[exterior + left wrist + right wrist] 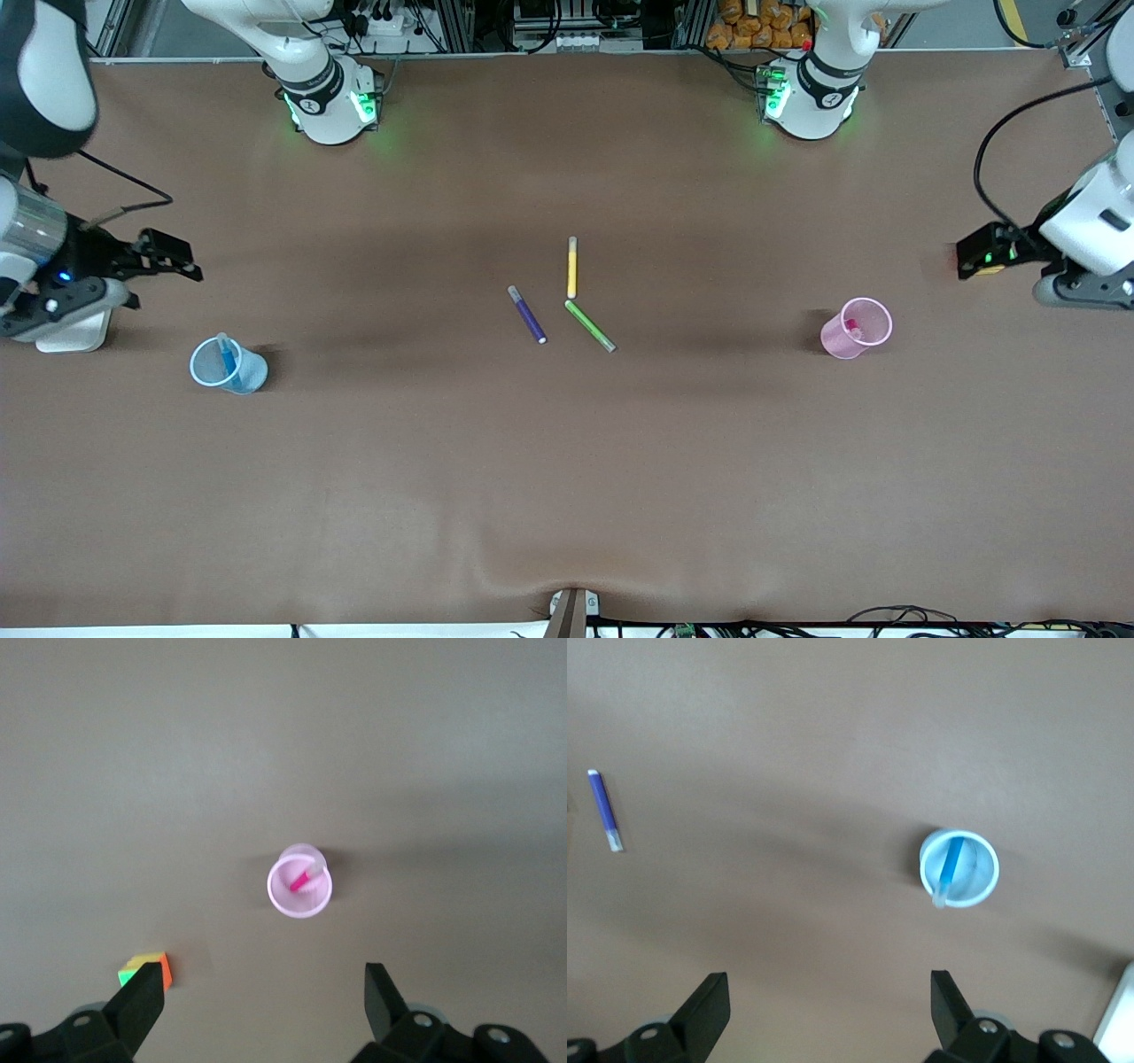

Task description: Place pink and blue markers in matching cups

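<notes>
- The left gripper (257,1005) hung with fingers spread wide, up over the table near the pink cup (299,887), which held the pink marker (302,879).
- The right gripper (824,1010) was spread too, near the blue cup (959,868) holding the blue marker (950,865).

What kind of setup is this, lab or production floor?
Most likely a robotics lab bench: two arm bases bolted along one edge of a brown-covered table, cabling and aluminium framing along that edge, and small props out, among them a blue cup, a pink cup and loose pens.

I see the pink marker (852,325) mostly hidden inside the pink cup (843,341); both wrist views cut off my grippers' bodies.
</notes>
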Controlling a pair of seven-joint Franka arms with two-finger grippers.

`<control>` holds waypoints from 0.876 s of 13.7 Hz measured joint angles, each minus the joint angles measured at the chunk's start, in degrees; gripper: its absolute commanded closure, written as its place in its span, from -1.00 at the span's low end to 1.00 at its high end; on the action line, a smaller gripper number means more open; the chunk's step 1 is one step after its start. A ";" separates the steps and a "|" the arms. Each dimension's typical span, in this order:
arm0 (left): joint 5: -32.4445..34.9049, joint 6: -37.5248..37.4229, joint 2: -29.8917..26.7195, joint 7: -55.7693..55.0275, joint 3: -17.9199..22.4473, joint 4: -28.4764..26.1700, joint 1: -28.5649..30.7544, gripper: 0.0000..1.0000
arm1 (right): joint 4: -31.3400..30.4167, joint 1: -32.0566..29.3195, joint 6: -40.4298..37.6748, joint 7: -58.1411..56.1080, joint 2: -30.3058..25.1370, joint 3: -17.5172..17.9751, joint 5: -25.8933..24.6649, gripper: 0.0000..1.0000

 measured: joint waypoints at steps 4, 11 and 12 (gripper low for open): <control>-1.12 -5.16 -4.25 3.74 0.91 0.81 0.02 -1.00 | 4.52 -0.74 -7.11 8.07 -0.82 -0.93 -0.52 -1.00; -2.07 -8.01 -7.06 8.45 2.32 0.75 0.13 -1.00 | 5.77 -1.65 -13.78 16.54 -4.82 -1.15 -2.01 -1.00; -2.07 -8.00 -7.10 8.52 2.54 0.75 0.13 -1.00 | 5.88 -1.62 -14.06 16.66 -4.88 -1.09 -2.45 -1.00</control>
